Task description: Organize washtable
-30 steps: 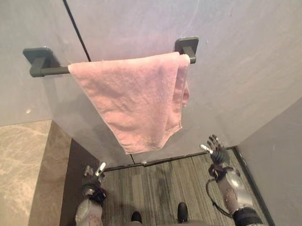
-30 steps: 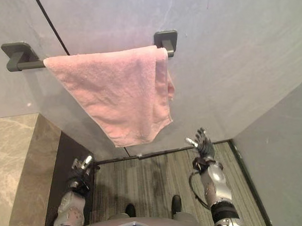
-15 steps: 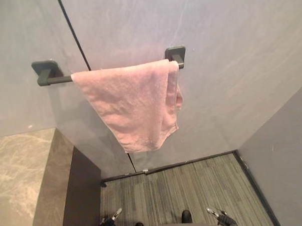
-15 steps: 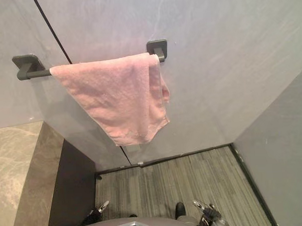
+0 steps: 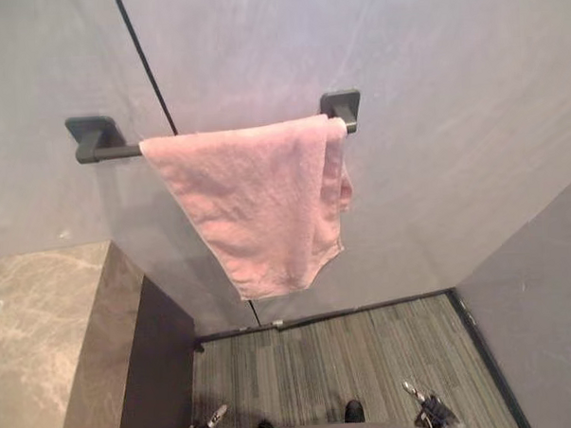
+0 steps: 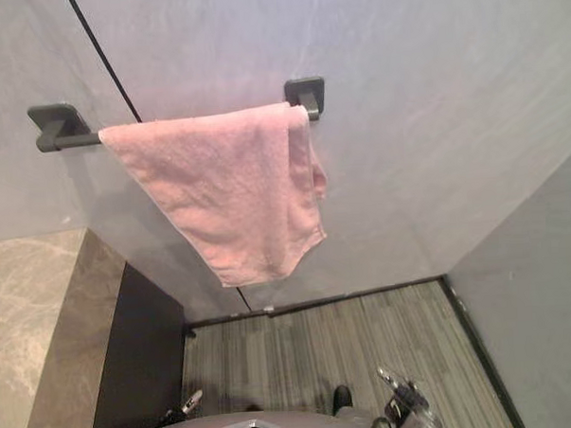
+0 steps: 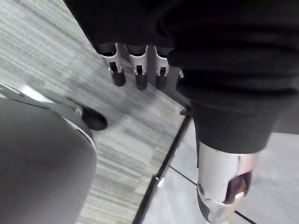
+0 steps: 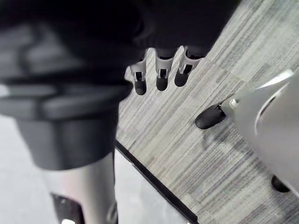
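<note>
A pink towel (image 5: 261, 201) hangs folded over a dark wall-mounted towel bar (image 5: 101, 146), with its lower corner drooping to a point. My left hand (image 5: 207, 423) shows at the bottom edge, low over the striped floor, far below the towel. My right hand (image 5: 429, 409) shows at the bottom right, also low. In the left wrist view the left hand's fingers (image 7: 136, 71) are relaxed and hold nothing. In the right wrist view the right hand's fingers (image 8: 160, 74) are likewise relaxed and empty.
A marble counter (image 5: 35, 329) with a dark side panel (image 5: 160, 371) stands at the left. Grey wall panels (image 5: 433, 122) rise behind the towel, and another wall (image 5: 555, 316) closes the right side. Striped grey flooring (image 5: 330, 364) lies below.
Both hands dropped from raised positions near the wall's base to the bottom edge. The camera tilted upward and shifted slightly; the towel itself stays on the bar.
</note>
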